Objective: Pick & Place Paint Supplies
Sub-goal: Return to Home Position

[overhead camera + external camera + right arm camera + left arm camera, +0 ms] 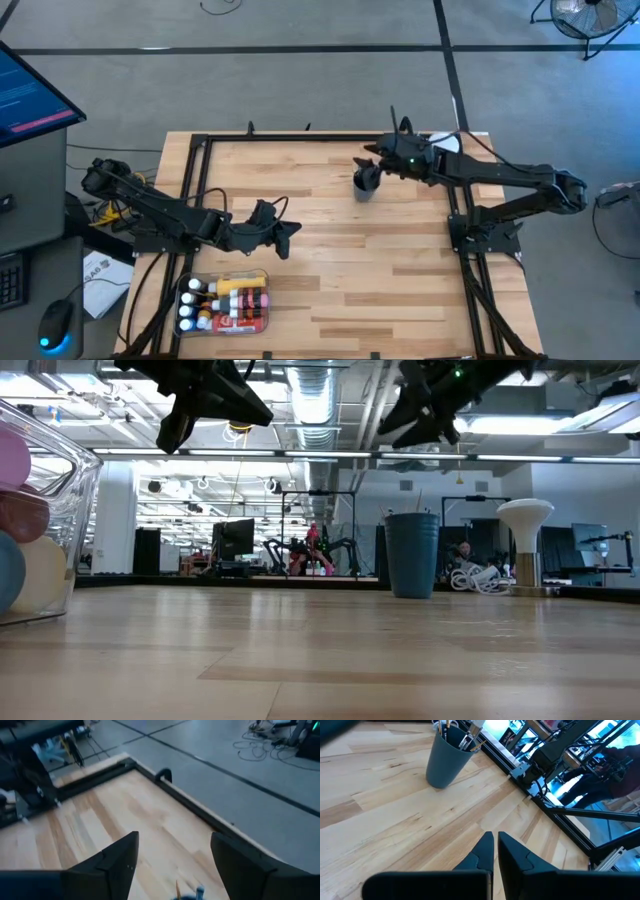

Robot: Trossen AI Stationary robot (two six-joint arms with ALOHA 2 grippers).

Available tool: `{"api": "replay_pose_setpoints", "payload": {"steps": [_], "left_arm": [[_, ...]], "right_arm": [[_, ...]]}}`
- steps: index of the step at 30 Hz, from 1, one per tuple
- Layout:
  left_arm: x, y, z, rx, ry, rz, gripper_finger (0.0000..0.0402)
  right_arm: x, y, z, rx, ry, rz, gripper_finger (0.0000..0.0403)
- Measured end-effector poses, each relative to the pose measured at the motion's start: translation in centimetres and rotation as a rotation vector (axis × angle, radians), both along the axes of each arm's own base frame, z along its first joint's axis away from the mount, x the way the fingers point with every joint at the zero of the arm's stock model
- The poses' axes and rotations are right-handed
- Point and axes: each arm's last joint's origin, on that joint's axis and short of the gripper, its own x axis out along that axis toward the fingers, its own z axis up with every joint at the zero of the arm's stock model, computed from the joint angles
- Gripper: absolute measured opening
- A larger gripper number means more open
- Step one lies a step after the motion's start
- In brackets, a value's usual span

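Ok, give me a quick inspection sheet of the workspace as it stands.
Surface: wooden table with a black frame.
Job's things: brushes stand in the blue cup; paint bottles lie in the clear bin on the left arm's side.
Clutter: a white lamp-like object with a white cord at the back right.
Grippers: left gripper shut, empty, above mid-table; right gripper open, empty, above the cup.
Cables: loose cables on the floor.
Surroundings: monitor, mouse, fan.

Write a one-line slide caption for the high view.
Left gripper shut mid-table, right gripper open over the blue cup of brushes; paint bottles in the clear tray.
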Motion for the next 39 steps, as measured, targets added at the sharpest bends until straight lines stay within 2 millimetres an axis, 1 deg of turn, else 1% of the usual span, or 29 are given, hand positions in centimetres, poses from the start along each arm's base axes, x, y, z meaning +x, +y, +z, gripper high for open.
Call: {"api": "replay_pose_setpoints", "payload": {"steps": [4, 9, 15, 17, 21, 22, 24, 27, 30, 35, 39], "left_arm": [[0.1, 0.4, 0.0, 0.020, 0.007, 0.009, 0.0000], [0.3, 1.1, 0.0, 0.021, 0.012, 0.023, 0.0000], [0.8, 2.3, -0.1, 0.080, 0.060, -0.040, 0.0000], [0.9, 2.8, -0.1, 0.094, 0.076, -0.061, 0.0000], [1.2, 3.9, -0.2, 0.107, 0.106, -0.142, 0.0000], [1.3, 4.1, -0.2, 0.112, 0.114, -0.170, 0.0000], [1.4, 4.4, -0.2, 0.125, 0.125, -0.218, 0.0000], [1.4, 4.6, -0.2, 0.165, 0.142, -0.248, 0.0000], [1.5, 5.0, -0.2, 0.175, 0.147, -0.242, 0.0000], [1.3, 5.6, 0.3, 0.169, 0.124, -0.250, 0.0000], [1.3, 6.4, 0.6, 0.182, 0.111, -0.233, 0.0000]], "right_arm": [[0.2, 0.1, 1.9, -0.002, -0.043, 0.001, 0.0238], [0.4, 0.2, 5.0, 0.045, -0.176, -0.019, 0.0233], [0.2, 0.4, 8.5, 0.052, -0.284, -0.010, 0.0232], [0.1, 0.8, 9.4, 0.088, -0.307, 0.049, 0.0232], [0.2, 2.3, 11.1, 0.101, -0.327, 0.306, 0.0232], [0.2, 2.8, 11.3, 0.098, -0.329, 0.360, 0.0232], [0.1, 3.6, 11.3, 0.101, -0.318, 0.387, 0.0232], [-0.1, 5.0, 10.9, 0.085, -0.273, 0.325, 0.0232], [-0.5, 6.6, 10.5, 0.057, -0.214, 0.250, 0.0232], [-1.6, 9.2, 11.2, -0.027, -0.213, 0.308, 0.0232], [-2.3, 10.1, 11.1, -0.039, -0.181, 0.317, 0.0232]]}}
